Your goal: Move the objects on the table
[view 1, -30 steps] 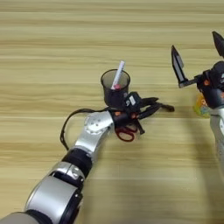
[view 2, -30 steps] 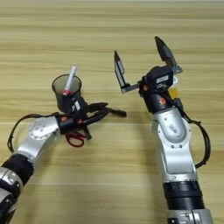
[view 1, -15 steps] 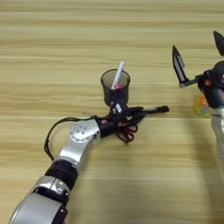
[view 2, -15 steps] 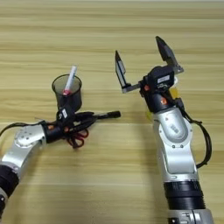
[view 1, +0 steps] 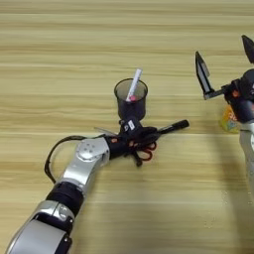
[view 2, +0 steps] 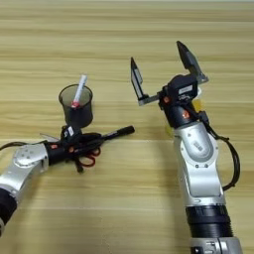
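My left gripper (view 1: 145,135) is low over the table (view 1: 59,44), just in front of the pen cup, shut on the near end of the slim black marker pen (view 1: 172,127). The marker pen (view 2: 117,133) points right and slightly away from me. The red-handled scissors (view 1: 147,151) lie under and just in front of the left gripper. My right gripper (view 2: 166,69) is raised at the right, wide open and holding nothing. Behind its wrist, only an orange bit of the bottle (view 1: 229,119) shows; the rest is hidden.
The black pen cup (view 1: 131,100) stands upright just beyond the left gripper, with a white stick with a red mark in it. My right forearm (view 2: 201,168) runs along the right side down to the near edge.
My left arm has drawn back toward the lower left and its fingers have stayed closed on the marker pen, which shifted slightly left. The right arm has not moved.
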Robot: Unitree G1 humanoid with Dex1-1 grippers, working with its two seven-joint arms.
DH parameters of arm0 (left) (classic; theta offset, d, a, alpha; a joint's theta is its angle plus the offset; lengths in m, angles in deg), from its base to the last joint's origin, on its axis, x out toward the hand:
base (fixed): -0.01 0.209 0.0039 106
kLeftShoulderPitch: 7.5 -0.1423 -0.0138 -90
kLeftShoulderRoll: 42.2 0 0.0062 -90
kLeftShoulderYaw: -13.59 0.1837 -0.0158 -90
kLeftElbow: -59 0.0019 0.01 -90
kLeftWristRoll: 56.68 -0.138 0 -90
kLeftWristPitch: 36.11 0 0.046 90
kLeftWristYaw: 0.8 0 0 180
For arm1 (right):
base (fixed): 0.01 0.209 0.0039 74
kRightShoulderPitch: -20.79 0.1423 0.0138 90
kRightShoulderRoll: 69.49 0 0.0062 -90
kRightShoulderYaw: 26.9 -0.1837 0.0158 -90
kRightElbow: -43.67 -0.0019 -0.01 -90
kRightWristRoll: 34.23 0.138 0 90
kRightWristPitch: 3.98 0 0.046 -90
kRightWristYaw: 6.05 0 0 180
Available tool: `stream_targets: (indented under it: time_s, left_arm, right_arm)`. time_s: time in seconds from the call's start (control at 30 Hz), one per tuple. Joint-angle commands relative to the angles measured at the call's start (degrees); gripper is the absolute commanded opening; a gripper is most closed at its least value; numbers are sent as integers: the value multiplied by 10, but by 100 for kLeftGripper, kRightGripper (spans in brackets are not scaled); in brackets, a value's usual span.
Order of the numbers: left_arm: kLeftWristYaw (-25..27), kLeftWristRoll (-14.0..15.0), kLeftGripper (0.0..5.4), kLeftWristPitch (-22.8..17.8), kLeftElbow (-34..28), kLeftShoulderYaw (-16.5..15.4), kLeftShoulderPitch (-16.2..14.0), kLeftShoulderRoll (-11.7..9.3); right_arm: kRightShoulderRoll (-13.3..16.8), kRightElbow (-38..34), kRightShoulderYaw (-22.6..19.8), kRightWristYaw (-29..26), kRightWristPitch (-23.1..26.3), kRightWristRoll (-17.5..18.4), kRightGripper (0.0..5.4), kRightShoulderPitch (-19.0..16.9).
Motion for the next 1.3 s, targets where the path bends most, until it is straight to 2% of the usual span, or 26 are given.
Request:
stream_targets:
  time_s: [0.03, 0.1, 0.27, 0.5, 0.7, 0.83, 0.97, 1.1, 1.13, 1.3]
  left_arm:
    - [5, -15, 75, -11, 0, 7, -7, -7]
    - [7, -16, 77, -11, -2, 9, -8, -8]
    - [19, -10, 133, -3, -27, 10, -10, -13]
    - [15, 15, 196, 3, -92, -15, -5, -14]
    - [20, 46, 270, -6, -205, -33, -17, -21]
    - [8, 88, 309, -33, -310, -64, -14, -37]
    - [-7, 105, 353, -51, -369, -85, -18, -55]
    - [-19, 99, 402, -49, -370, -98, -22, -70]
    - [-21, 96, 435, -47, -361, -101, -22, -73]
    - [-30, 66, 488, -22, -268, -93, -12, -80]
  right_arm:
    - [2, -3, 1, -5, 3, 0, 540, 5]
    - [2, -2, 2, -5, 4, 0, 540, 4]
    - [1, 0, 5, -6, 10, 1, 540, 1]
    - [0, 4, 9, -9, 15, 4, 540, -4]
    - [-2, 8, 16, -13, 24, 7, 540, -13]
    - [-4, 13, 19, -19, 32, 9, 540, -18]
    - [-7, 15, 26, -22, 34, 8, 540, -23]
    - [-8, 15, 29, -22, 36, 6, 540, -24]
    - [-8, 16, 29, -23, 36, 7, 540, -25]
    - [-9, 16, 34, -27, 39, 5, 540, -30]
